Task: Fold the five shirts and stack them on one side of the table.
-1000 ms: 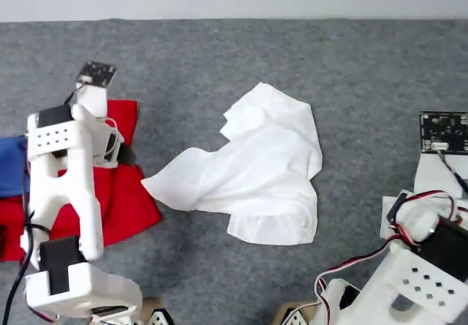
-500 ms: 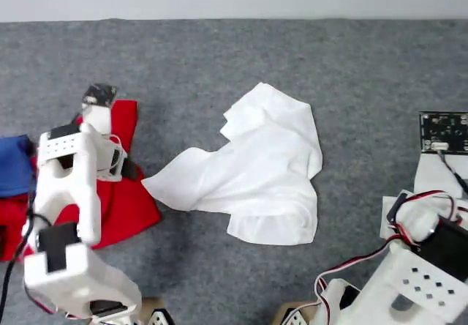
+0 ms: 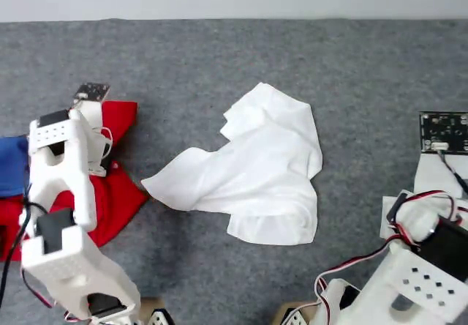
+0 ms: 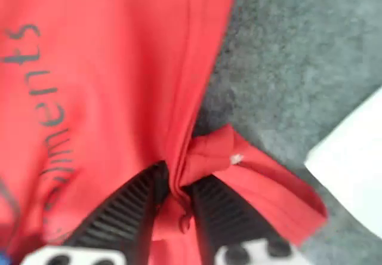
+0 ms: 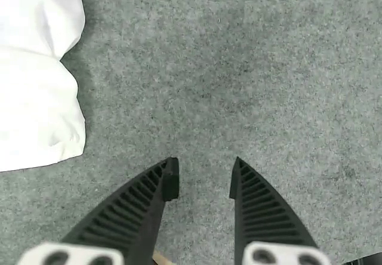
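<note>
Already at the far left, the blue shirt (image 3: 11, 165) lies against the red shirt (image 3: 117, 200), and it is the red one that has changed. A second ago its corner nearest the white shirt spread flat; now that corner is drawn in and bunched to a point, and the left arm has shifted with it. I judge this to be a fold or a drag toward the left-side stack, still untidy. The left fingers (image 4: 131, 202) are clenched on a raised ridge of red cloth, with almost no gap between them. The white shirt (image 3: 256, 171) sits crumpled mid-surface (image 3: 351, 69), unmoved and yet to be folded. The right fingers (image 5: 149, 202) stand moderately apart over bare grey, grasping nothing, with the white shirt's edge near.
</note>
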